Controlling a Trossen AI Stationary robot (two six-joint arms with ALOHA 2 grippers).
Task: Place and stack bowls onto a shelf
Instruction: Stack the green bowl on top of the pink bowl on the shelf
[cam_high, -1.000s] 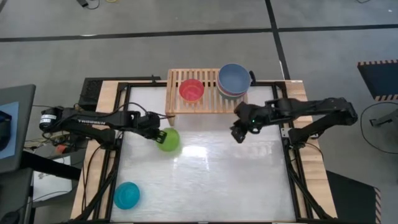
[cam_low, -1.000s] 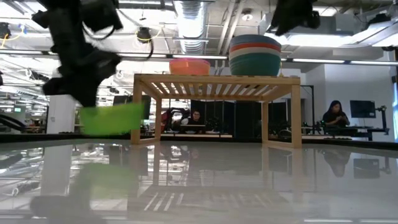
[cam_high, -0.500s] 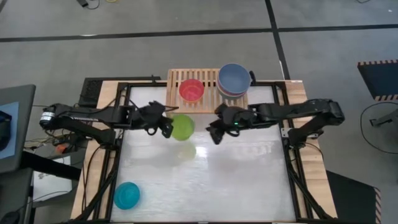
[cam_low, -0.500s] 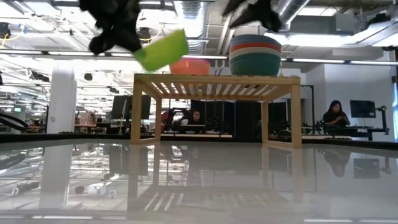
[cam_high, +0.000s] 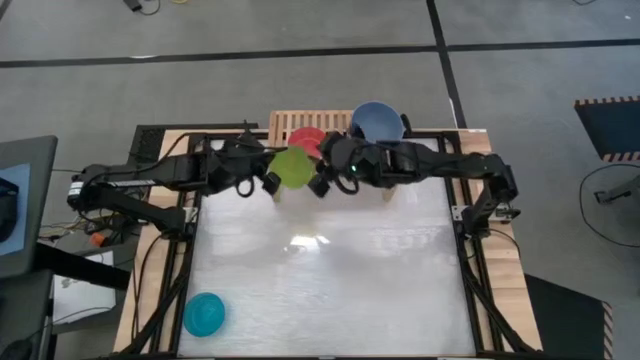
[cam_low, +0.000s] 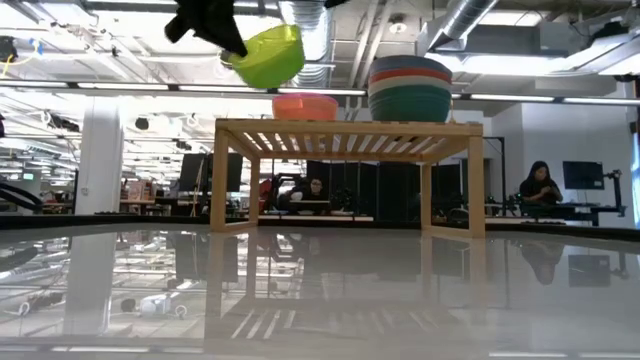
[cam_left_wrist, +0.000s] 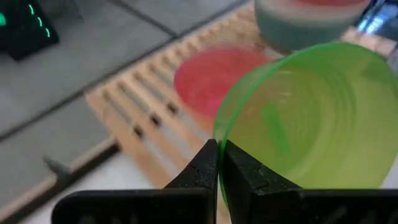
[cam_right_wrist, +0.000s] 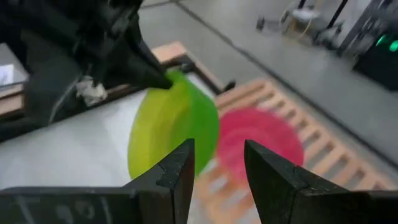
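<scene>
both arms matte black, slim jointed links. left arm has white lettering along its forearm link and a round grey-white cap at its base joint; black cables loop off it near the wrist. right arm shows a small green led near the wrist. left gripper fingers: dark, wedge-shaped, tapering. right gripper fingers: same dark plastic, blunt angled tips.

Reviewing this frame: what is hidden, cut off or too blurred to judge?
- High view: most of the red plastic bowl on the light-wood slatted shelf, behind the lime plastic bowl and the right gripper.
- Low view: the right gripper, past the top edge.
- Left wrist view: the bowl stack, blurred.
</scene>
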